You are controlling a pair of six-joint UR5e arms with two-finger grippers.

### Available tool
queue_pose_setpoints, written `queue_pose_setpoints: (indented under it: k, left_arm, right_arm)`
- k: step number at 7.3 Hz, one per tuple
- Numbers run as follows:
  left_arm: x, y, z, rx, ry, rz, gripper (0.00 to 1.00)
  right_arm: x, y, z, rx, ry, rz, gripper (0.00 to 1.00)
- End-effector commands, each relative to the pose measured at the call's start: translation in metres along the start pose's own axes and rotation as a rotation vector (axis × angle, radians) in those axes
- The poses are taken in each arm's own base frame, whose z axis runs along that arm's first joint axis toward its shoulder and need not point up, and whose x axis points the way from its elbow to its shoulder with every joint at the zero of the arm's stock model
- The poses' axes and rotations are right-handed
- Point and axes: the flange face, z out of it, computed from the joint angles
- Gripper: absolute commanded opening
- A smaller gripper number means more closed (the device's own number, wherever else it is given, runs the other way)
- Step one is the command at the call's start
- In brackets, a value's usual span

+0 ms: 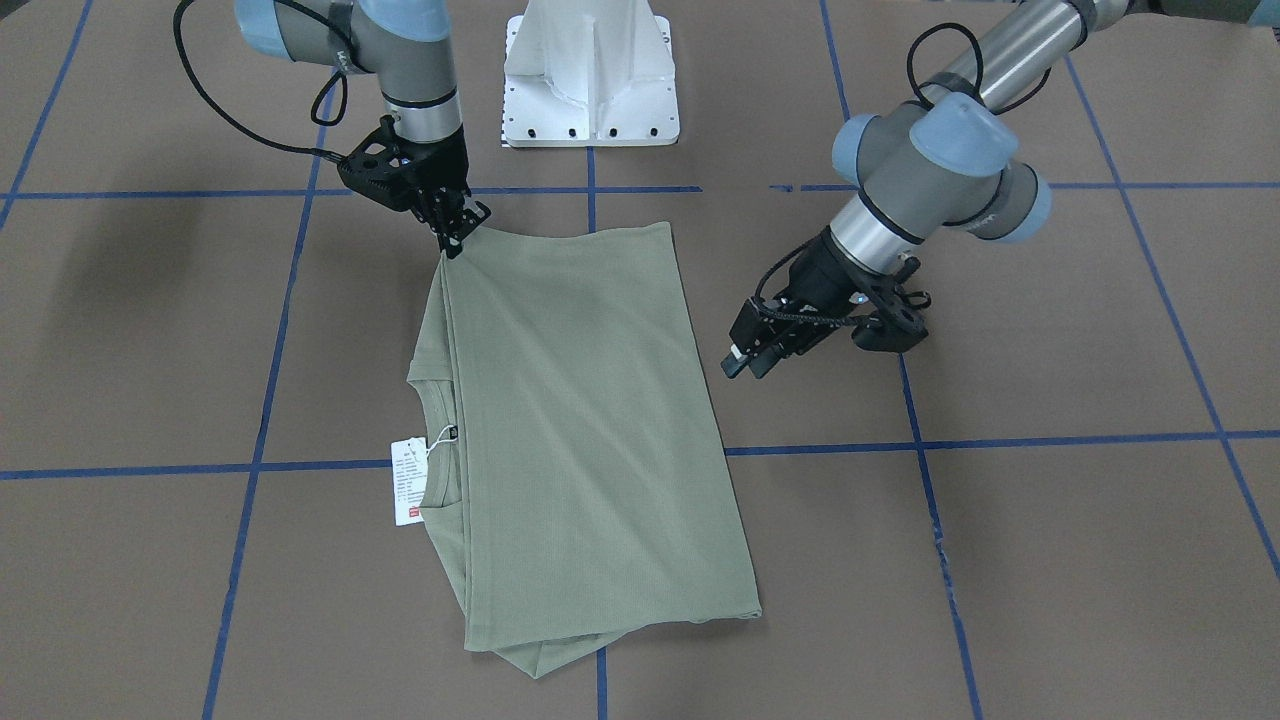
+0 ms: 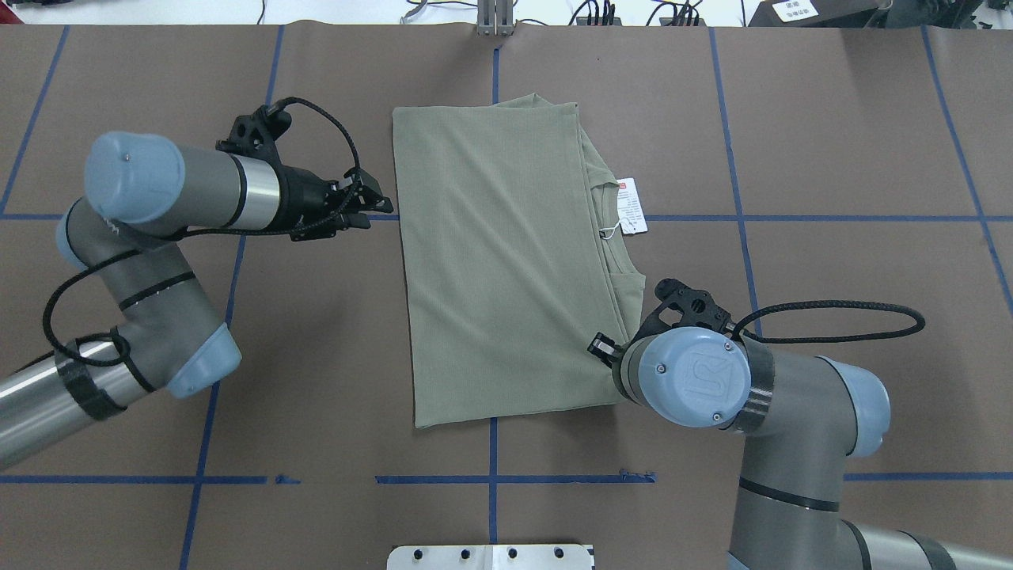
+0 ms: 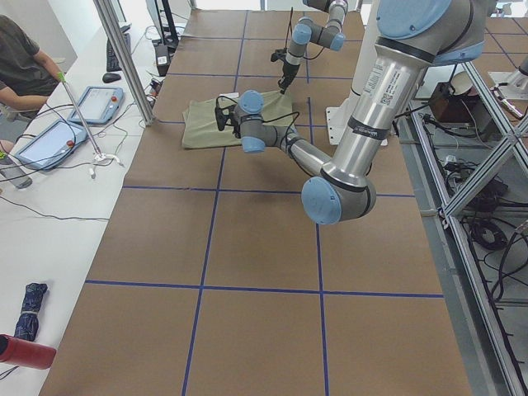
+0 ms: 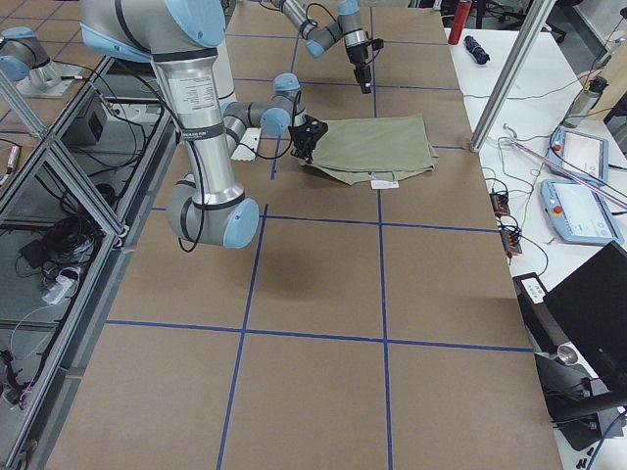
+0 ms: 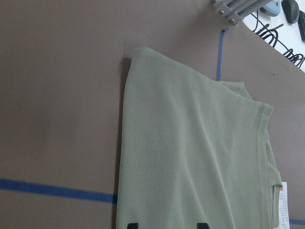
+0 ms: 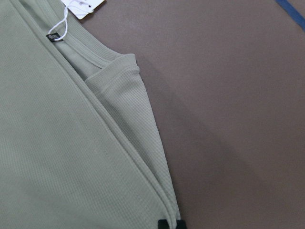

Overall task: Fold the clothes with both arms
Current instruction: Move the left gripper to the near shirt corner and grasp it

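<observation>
Clamped with the right gripper on the shirt corner nearest the table robot-side edge, long axis running to the far edge, left gripper spread-fingered just beside its long side.

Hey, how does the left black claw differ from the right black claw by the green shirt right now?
The left black two-finger claw is partly open; the right black two-finger claw is pinched shut on the sage-green knit shirt. The left lies slanted beside the shirt's long edge, gripping nothing; the right points steeply down at a corner. Both are black and cabled.
</observation>
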Motion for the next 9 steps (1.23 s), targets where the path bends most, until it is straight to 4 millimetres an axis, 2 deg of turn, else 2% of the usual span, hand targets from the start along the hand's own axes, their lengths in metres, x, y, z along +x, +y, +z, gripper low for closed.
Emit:
queue_pose_setpoints:
  k: [1, 2, 3, 6, 9]
  left_arm:
    - [0.001, 0.114, 0.004, 0.001, -0.059, -0.106, 0.54]
    - [0.001, 0.164, 0.007, -0.008, -0.106, -0.12, 0.54]
    - [-0.001, 0.183, 0.01, -0.006, -0.118, -0.13, 0.54]
    - [-0.035, 0.216, 0.023, -0.026, -0.205, -0.115, 0.53]
    - [-0.047, 0.237, 0.031, -0.046, -0.253, -0.124, 0.53]
  right_arm:
    - [0.004, 0.004, -0.006, -0.006, -0.004, -0.004, 0.0]
    - [0.004, 0.006, -0.006, -0.008, -0.004, -0.006, 0.0]
    - [0.005, 0.006, -0.005, -0.009, -0.002, -0.007, 0.0]
    - [0.006, 0.01, -0.002, -0.008, 0.002, -0.012, 0.0]
    - [0.006, 0.01, -0.002, -0.009, 0.004, -0.013, 0.0]
